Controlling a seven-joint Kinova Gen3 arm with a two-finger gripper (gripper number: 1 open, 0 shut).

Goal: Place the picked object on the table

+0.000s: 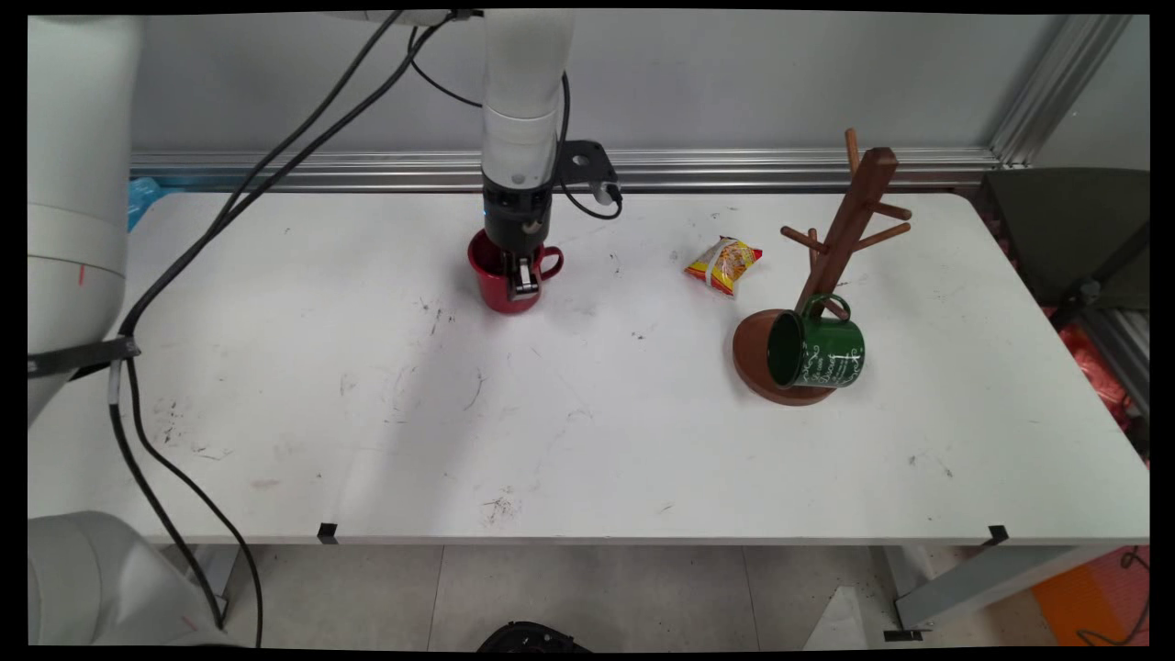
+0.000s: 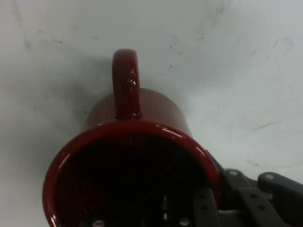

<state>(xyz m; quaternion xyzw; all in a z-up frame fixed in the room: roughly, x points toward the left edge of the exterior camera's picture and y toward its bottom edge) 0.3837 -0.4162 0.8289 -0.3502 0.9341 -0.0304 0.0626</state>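
Main view: glossy round red mug (image 1: 503,275)

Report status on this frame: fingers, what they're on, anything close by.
Gripper down on the red mug, one finger inside the rim, one outside. Mug upright on the table. Snack packet and mug tree with green mug stand apart.

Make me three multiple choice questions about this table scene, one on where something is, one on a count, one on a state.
1. Where is the snack packet?
A. Between red mug and mug tree
B. Inside the green mug
C. At the table's near edge

2. How many mugs show?
A. One
B. Two
C. Four

3. How is the green mug placed?
A. Upright on the table
B. Hung by its handle on the mug tree
C. Stacked in the red mug

Answers: 1 A, it lies between them. 2 B, red and green. 3 B, its handle loops a low peg.
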